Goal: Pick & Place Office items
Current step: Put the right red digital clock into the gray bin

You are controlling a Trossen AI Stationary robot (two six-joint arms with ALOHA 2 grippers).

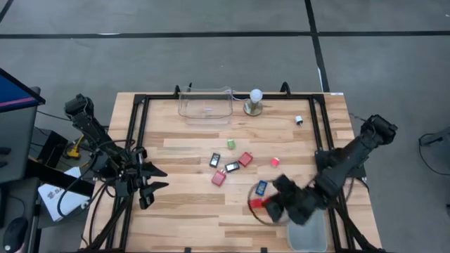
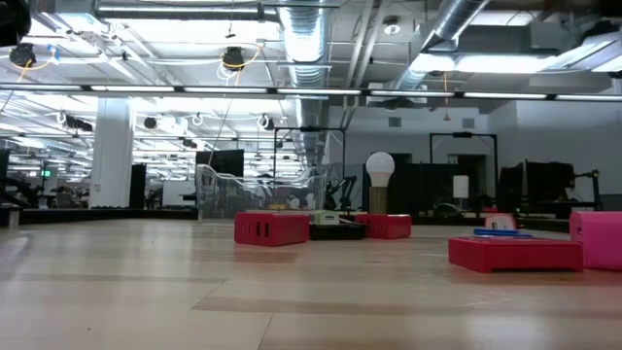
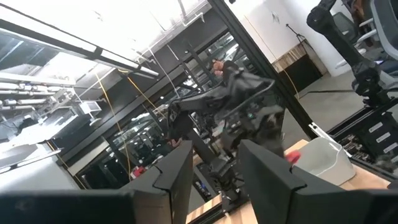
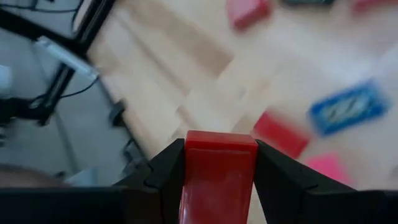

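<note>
Right gripper (image 4: 221, 180): clamped on a red block (image 4: 219, 174), which sat between its two dark fingers (image 4: 163, 177) above the wooden table (image 1: 190, 211).
Red block: held off the surface at the table's near right part, beside the blue piece (image 1: 261, 187).
Other office items: red, pink, green and black-and-white pieces (image 1: 232, 166) lay scattered mid-table, apart from the gripper.
Clear bin (image 1: 205, 105): stood at the far edge; its contents could not be told.
Grey tray (image 1: 309, 235): lay under the right arm, near the front edge.
Left gripper (image 1: 156, 178): partly open and empty, held over the table's left side.
</note>
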